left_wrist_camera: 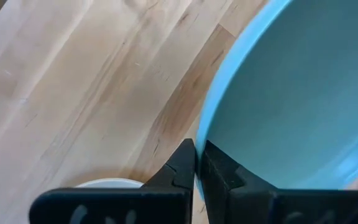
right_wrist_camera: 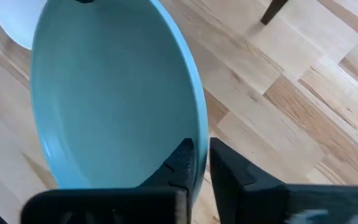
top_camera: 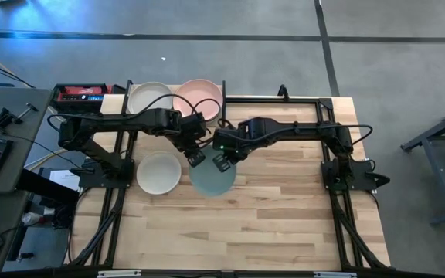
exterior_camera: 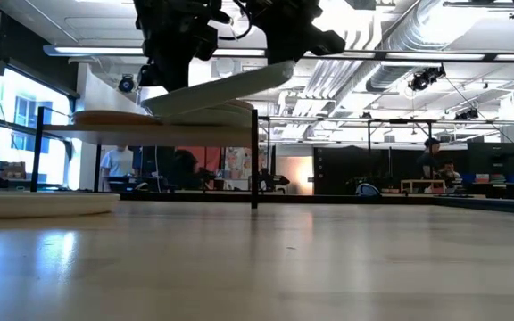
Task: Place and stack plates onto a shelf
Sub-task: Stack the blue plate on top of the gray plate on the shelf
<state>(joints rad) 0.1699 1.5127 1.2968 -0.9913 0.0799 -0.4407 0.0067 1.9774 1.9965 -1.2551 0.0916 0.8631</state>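
Note:
A pale blue plate (top_camera: 212, 177) hangs tilted above the table, between the shelf and the table's middle. It fills part of both wrist views (left_wrist_camera: 291, 93) (right_wrist_camera: 117, 93). My left gripper (top_camera: 196, 157) and my right gripper (top_camera: 222, 162) are both shut on its far rim. In the low view the plate (exterior_camera: 221, 89) slopes up to the right, level with the shelf board (exterior_camera: 159, 132). A white plate (top_camera: 159, 172) lies flat on the table left of it. On the shelf (top_camera: 224, 86) rest a beige plate (top_camera: 151, 98) and a pink plate (top_camera: 199, 96). My left gripper pinches the blue plate's rim (left_wrist_camera: 199, 134) at its far-left side, one finger over the plate's inside and one outside it, slanting down from the far left. The plate is lifted clear and tilted. My right gripper pinches the rim (right_wrist_camera: 201, 134) at the plate's far side, one finger inside (right_wrist_camera: 178, 163) and one outside, slanting down from the far right. The plate hangs clear of the table.
The shelf's black post (exterior_camera: 255, 160) stands just behind the held plate and also shows in the right wrist view (right_wrist_camera: 272, 9). The white plate on the table (exterior_camera: 34, 203) lies close to the left. Bare plank tabletop (top_camera: 246, 224) stretches to the near edge and to the right.

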